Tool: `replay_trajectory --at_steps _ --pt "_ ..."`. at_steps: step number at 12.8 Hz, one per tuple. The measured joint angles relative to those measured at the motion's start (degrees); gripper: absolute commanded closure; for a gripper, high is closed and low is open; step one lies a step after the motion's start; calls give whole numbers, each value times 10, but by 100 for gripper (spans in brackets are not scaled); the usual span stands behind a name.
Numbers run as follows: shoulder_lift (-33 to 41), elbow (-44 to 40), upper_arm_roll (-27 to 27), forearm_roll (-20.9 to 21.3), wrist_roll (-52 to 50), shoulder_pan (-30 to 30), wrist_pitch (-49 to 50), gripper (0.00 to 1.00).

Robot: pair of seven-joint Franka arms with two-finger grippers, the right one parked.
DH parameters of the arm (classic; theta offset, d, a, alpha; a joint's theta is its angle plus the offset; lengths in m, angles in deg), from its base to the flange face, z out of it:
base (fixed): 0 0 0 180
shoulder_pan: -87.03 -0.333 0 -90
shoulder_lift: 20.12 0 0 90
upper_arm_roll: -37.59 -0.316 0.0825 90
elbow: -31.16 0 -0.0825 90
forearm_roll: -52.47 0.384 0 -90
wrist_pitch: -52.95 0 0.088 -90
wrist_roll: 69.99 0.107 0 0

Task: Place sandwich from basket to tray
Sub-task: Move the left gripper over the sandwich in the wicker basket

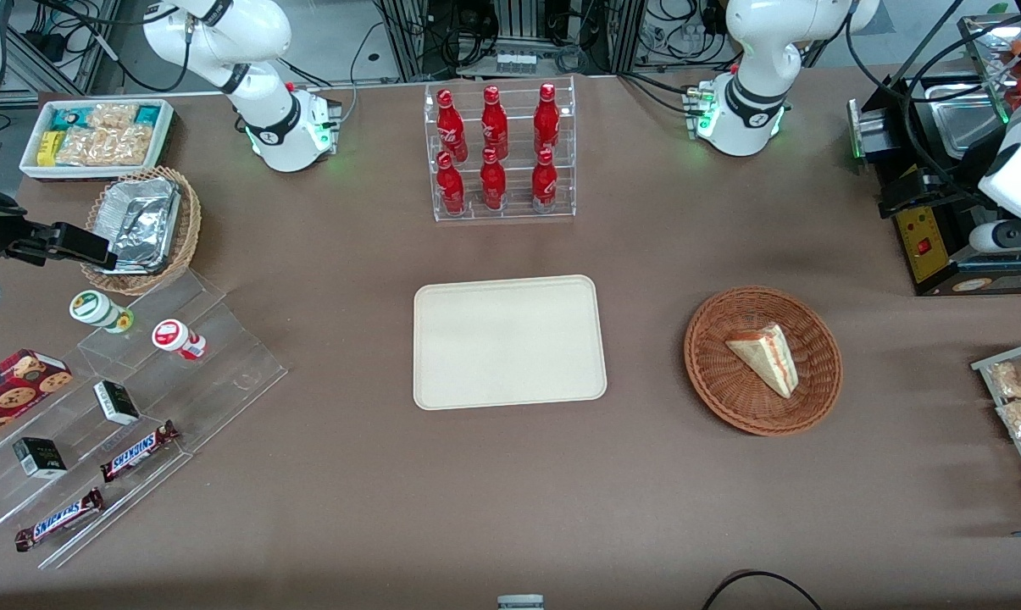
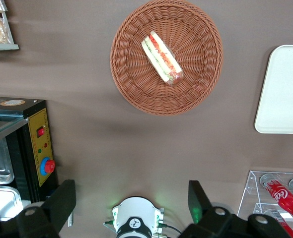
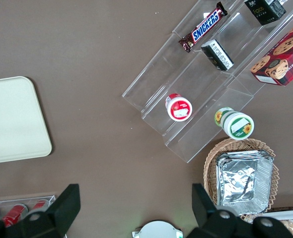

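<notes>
Sandwich [image 1: 764,357] in the basket [image 1: 717,377], tray [image 1: 508,341] bare, pincer [image 2: 131,201] spread wide high above.

The sandwich [image 1: 765,357] lies in the basket [image 1: 713,385], which sits on the table [image 1: 476,491] well apart from the tray [image 1: 509,341], toward the working arm's end. A rack of bottles [image 1: 499,151] stands farther from the front camera than the tray (roughly in line with it). The gripper [image 2: 131,201] hangs high above the table, fingers spread, near the working arm's base
</notes>
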Motion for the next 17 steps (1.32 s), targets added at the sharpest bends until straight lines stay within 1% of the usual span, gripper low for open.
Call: replay_trajectory --at_steps 5,7,17 --pt "-3 4 0 0 0 0 -6 0" --pt "-9 22 1 0 0 1 -29 0" --pt "-20 220 3 0 0 2 -263 0"
